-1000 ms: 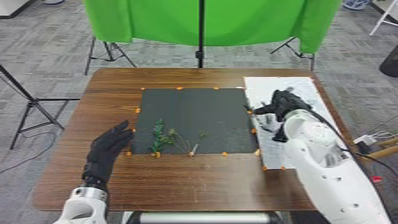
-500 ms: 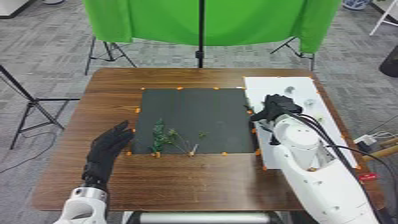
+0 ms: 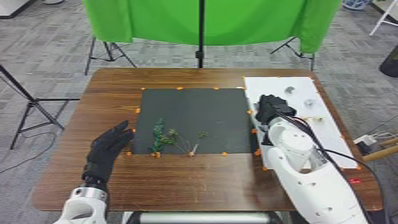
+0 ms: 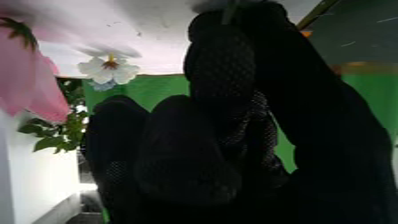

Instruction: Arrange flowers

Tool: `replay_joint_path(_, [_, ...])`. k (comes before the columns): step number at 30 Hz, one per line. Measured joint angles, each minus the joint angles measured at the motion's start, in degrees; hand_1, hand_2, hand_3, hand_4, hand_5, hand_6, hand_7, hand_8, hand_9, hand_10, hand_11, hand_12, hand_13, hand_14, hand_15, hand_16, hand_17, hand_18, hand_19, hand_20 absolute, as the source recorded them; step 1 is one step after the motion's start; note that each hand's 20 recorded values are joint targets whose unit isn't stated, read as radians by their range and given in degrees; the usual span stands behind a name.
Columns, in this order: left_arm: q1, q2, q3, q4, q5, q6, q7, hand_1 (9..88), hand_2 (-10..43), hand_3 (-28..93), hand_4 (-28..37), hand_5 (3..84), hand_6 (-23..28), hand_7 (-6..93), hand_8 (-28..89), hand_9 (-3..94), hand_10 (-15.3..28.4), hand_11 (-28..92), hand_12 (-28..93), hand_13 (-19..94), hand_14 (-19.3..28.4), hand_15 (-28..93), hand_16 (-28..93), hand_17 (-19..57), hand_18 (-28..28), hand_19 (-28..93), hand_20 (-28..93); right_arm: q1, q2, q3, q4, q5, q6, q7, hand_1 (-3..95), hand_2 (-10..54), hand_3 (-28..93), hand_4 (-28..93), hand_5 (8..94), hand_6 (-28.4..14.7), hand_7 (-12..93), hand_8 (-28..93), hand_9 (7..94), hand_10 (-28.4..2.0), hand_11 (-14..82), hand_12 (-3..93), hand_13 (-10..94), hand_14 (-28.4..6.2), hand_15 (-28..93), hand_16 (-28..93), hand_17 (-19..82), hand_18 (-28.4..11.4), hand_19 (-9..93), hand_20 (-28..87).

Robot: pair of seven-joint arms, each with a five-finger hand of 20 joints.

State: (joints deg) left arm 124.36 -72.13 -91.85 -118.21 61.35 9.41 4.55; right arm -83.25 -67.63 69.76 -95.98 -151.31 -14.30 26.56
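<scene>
Flowers (image 4: 108,71) lie spaced within the white sheet's (image 3: 280,83) edges; left hand (image 3: 108,145) straight, empty; right hand (image 3: 274,107), grip or load, I cannot tell.

The right hand (image 3: 276,107) has its gloved thumb and a finger drawn together at the tips on what may be a thin stem (image 4: 231,11), though the dark glove leaves some doubt. A white flower (image 4: 101,75) is near the white sheet's (image 4: 151,35) edge, near a pink flower (image 4: 22,75) and green leaves (image 4: 58,137). Green cloth (image 4: 153,91) hangs beyond the table (image 4: 366,66).
</scene>
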Motion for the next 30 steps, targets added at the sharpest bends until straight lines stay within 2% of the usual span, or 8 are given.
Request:
replay_joint_path(8, [0.0, -0.04, 0.00, 0.00, -0.01, 0.00, -0.07, 24.2, -0.6, 65, -24.0, 46.1, 3.7, 8.0, -6, 44.5, 12.5, 15, 15, 36, 14.7, 10, 4, 7.3, 12.3, 8, 22, -2.8, 1.3, 0.8, 0.9, 3.2, 11.7, -2.1, 53.8, -9.5, 58, 8, 79.3, -2.8, 38, 24, 86.9, -10.3, 58.3, 28.7, 94, -1.6, 73, 34, 75, -10.7, 93, 72])
replay_joint_path(11, [0.0, -0.05, 0.00, 0.00, -0.01, 0.00, -0.07, 24.2, -0.5, 65, -24.1, 46.1, 3.8, 8.0, -6, 44.4, 12.5, 15, 15, 36, 14.7, 10, 4, 7.3, 12.3, 8, 22, -4.1, 2.8, 0.8, -0.7, 7.4, 14.1, -2.0, 53.7, -9.5, 59, 9, 79.2, -2.9, 39, 24, 86.8, -10.3, 58.8, 28.5, 94, -1.5, 73, 34, 75, -10.6, 93, 73])
replay_joint_path(21, [0.0, -0.01, 0.01, 0.00, -0.01, -0.09, -0.20, 24.1, -0.5, 65, -23.9, 46.1, 3.9, 7.9, -6, 44.4, 12.4, 15, 15, 35, 14.8, 10, 4, 7.2, 12.3, 8, 22, -9.2, 4.6, -1.5, -14.7, 13.7, 11.7, -0.4, 53.5, -9.5, 59, 9, 79.2, -3.0, 40, 24, 86.9, -10.3, 59.0, 27.9, 94, -1.3, 73, 34, 75, -10.4, 93, 73])
replay_joint_path(30, [0.0, 0.01, 0.01, -0.02, 0.03, -0.17, -0.49, 24.0, -0.6, 65, -24.0, 46.0, 3.9, 7.8, -6, 44.3, 12.3, 15, 15, 35, 14.7, 10, 4, 7.1, 12.3, 8, 22, -10.4, 0.2, -6.4, -14.9, 13.5, 6.6, 0.1, 53.8, -9.5, 58, 8, 79.1, -3.1, 40, 23, 87.0, -10.3, 58.7, 27.6, 94, -1.2, 73, 33, 75, -10.3, 93, 72])
